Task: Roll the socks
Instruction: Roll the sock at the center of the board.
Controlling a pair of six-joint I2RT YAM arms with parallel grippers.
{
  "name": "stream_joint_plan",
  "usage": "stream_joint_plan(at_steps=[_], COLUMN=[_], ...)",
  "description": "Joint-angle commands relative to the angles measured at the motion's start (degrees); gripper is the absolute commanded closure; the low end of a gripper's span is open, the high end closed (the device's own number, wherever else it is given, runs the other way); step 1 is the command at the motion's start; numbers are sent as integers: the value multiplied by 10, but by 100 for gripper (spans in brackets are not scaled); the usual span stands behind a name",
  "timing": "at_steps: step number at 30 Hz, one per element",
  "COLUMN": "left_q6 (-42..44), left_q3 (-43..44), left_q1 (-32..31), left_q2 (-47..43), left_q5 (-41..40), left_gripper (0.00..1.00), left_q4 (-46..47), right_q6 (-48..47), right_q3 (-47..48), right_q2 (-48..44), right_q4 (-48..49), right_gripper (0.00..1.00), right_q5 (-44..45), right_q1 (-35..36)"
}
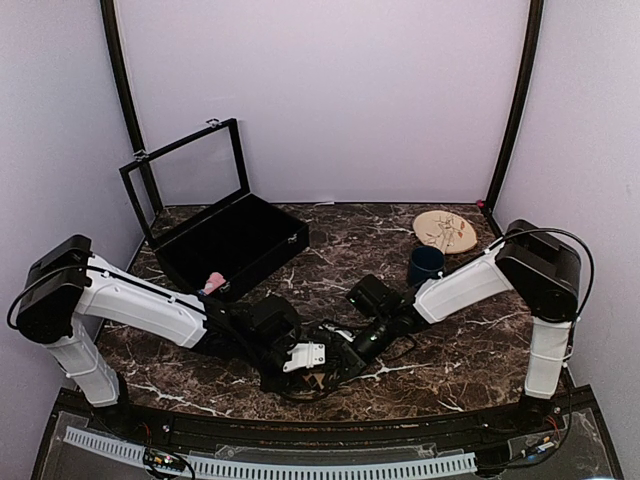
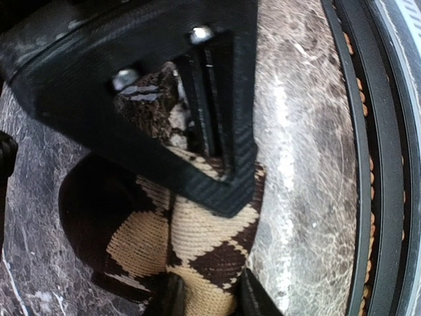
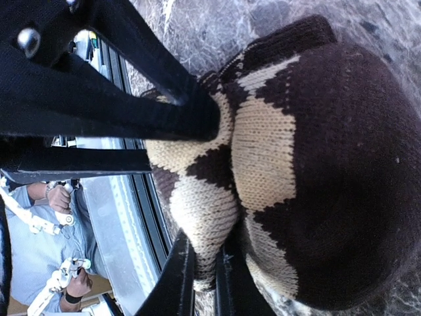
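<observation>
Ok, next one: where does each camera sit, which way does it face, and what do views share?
Top external: high behind the robot, looking down on the marble table; left arm and right arm show.
Left wrist: on the left arm, facing down at the argyle sock; left gripper straddles it.
Right wrist: on the right arm, close on that sock; right gripper pinches a fold.
Shared: both wrist views show the same sock.

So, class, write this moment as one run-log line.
right gripper: shut on argyle sock | left gripper: straddling same sock, grip unclear | pink sock: near black case
</observation>
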Motion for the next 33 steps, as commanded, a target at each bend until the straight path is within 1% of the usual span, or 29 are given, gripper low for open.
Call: stream_joint_plan(at_steps=[1,4,6,12,14,20,25,33], left_q6=[20,24,22,15,7,-13,-19,-34], left_q3=[24,35,39,62,67,71,91,132], left_q1=[-6,-6,-5,2,10,27,36,61], left_q2=[24,37,45,70,73,74,86,120], left_q5=[4,15,29,77,91,114,142,222], left_gripper=[76,82,85,88,89,89,89,89], left_q4=[-12,-28,-35,-75,-86,-114,-148,-199], right_q6=[3,3,4,10,14,26,40,48], right_q3=[-15,-18,-19,-34,-42,-63,-85,-125], right_q2=[7,3,0,-13,-23,-53,-76,-130], right_q4=[-2,-1,-2,-5,-1,3,18,50], right_gripper=[99,96,92,78,75,71,69,68], right_q5=[9,12,16,32,40,68,91,142], right_q1=[-4,-5,-6,-14,-19,-41,-54,-58])
